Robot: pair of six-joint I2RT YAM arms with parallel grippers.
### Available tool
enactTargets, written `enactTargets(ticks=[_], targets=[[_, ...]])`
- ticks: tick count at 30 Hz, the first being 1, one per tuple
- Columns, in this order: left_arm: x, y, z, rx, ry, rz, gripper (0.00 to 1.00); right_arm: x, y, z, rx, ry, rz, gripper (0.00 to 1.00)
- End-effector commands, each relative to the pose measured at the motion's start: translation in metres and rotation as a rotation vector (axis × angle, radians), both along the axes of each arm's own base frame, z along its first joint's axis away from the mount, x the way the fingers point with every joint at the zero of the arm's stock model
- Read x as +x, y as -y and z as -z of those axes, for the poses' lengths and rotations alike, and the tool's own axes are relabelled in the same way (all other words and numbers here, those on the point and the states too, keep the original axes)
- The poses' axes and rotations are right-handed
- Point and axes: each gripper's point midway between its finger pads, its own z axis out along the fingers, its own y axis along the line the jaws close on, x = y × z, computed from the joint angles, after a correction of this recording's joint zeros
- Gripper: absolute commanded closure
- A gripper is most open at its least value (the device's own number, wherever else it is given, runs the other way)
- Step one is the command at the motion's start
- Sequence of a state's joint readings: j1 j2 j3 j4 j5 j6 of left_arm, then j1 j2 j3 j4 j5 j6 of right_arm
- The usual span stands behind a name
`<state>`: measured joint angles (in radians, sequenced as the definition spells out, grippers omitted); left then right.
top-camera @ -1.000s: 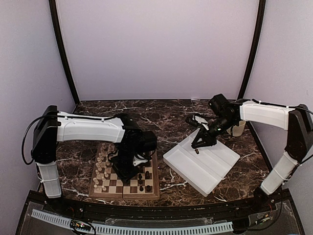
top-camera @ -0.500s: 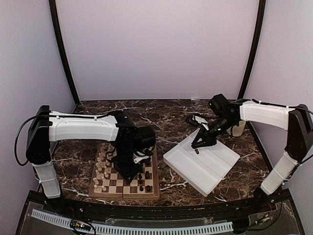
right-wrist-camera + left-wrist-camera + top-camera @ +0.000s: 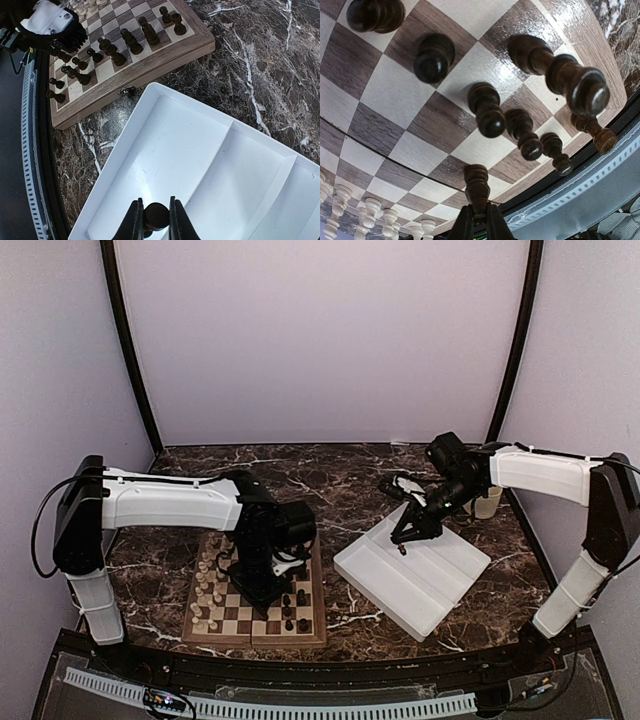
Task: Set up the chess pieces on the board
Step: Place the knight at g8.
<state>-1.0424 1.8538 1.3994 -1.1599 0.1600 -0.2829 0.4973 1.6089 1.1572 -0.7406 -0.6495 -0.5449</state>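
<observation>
left gripper [image 3: 479, 216] pinches dark piece [image 3: 476, 182] amid crowded chessmen [image 3: 489, 114]; right gripper [image 3: 155, 207] clamps round-topped piece [image 3: 156, 218] over tray [image 3: 200, 145].

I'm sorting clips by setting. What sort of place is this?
Probably a lab test booth: plain lilac walls enclose a marble-look table, with two robot arms mounted at its near edge, over a chessboard and a white tray.

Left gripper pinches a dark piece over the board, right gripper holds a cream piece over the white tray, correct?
No. The right gripper holds a dark piece, not a cream one, over the white tray; the right wrist view shows it. The rest stands.
</observation>
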Motion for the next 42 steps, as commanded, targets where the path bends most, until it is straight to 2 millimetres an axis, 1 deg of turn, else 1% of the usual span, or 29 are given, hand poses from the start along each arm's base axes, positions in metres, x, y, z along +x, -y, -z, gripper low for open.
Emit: enactTargets(ticks=[1,3,4,6,7,8,9,10,11,12,13,14,15,16,18,21,25,33,38,42], targets=[[0.0,-0.002,-0.009,-0.02,0.009,-0.018,0.93,-0.001,-0.001,-0.004,0.005,0.024,-0.01,0.89],[0.002,-0.002,-0.014,-0.021,0.019,-0.018,0.96,-0.002,-0.002,-0.004,0.004,0.02,-0.012,0.89],[0.003,-0.005,-0.017,-0.007,0.027,-0.017,0.97,-0.001,-0.002,-0.005,0.005,0.022,-0.012,0.89],[0.012,0.001,-0.038,-0.04,0.08,-0.012,0.99,-0.001,-0.002,-0.005,0.005,0.024,-0.014,0.9],[0.015,0.002,-0.044,-0.052,0.095,-0.01,1.0,-0.001,-0.002,-0.005,0.005,0.024,-0.013,0.89],[0.019,0.007,-0.056,-0.081,0.124,-0.005,1.0,-0.001,-0.002,-0.005,0.004,0.025,-0.013,0.89],[0.021,0.01,-0.061,-0.094,0.141,0.0,1.0,-0.001,-0.002,-0.004,0.004,0.024,-0.013,0.89],[0.025,0.017,-0.073,-0.13,0.168,0.01,1.0,-0.001,-0.002,-0.004,0.003,0.023,-0.012,0.89],[0.024,0.022,-0.078,-0.143,0.186,0.032,1.0,-0.001,-0.002,-0.004,0.003,0.023,-0.013,0.89],[0.023,0.033,-0.087,-0.179,0.207,0.069,1.0,-0.001,-0.002,-0.003,0.001,0.024,-0.012,0.89],[0.022,0.039,-0.09,-0.197,0.218,0.091,1.0,0.0,-0.002,-0.003,0.001,0.025,-0.013,0.9],[0.019,0.05,-0.095,-0.226,0.238,0.134,1.0,0.0,-0.002,-0.003,0.0,0.026,-0.011,0.89],[0.019,0.055,-0.097,-0.237,0.245,0.148,1.0,0.0,-0.002,-0.003,-0.001,0.028,-0.01,0.89],[0.018,0.062,-0.098,-0.248,0.245,0.172,1.0,0.001,-0.002,-0.003,-0.002,0.028,-0.01,0.9],[0.016,0.068,-0.094,-0.233,0.238,0.203,1.0,0.001,-0.002,-0.004,-0.003,0.029,-0.008,0.9],[0.015,0.066,-0.084,-0.17,0.231,0.241,1.0,0.001,0.0,-0.004,-0.008,0.033,-0.005,0.9],[0.015,0.071,-0.072,-0.14,0.215,0.281,1.0,0.0,0.001,-0.003,-0.013,0.039,-0.003,0.9],[0.02,0.077,-0.059,-0.118,0.215,0.317,1.0,0.0,0.001,-0.002,-0.015,0.034,-0.003,0.9],[0.019,0.077,-0.046,-0.089,0.195,0.329,1.0,-0.001,0.002,-0.001,-0.016,0.033,-0.004,0.9],[0.018,0.076,-0.04,-0.077,0.179,0.335,1.0,-0.001,0.002,0.0,-0.019,0.034,-0.004,0.9]])
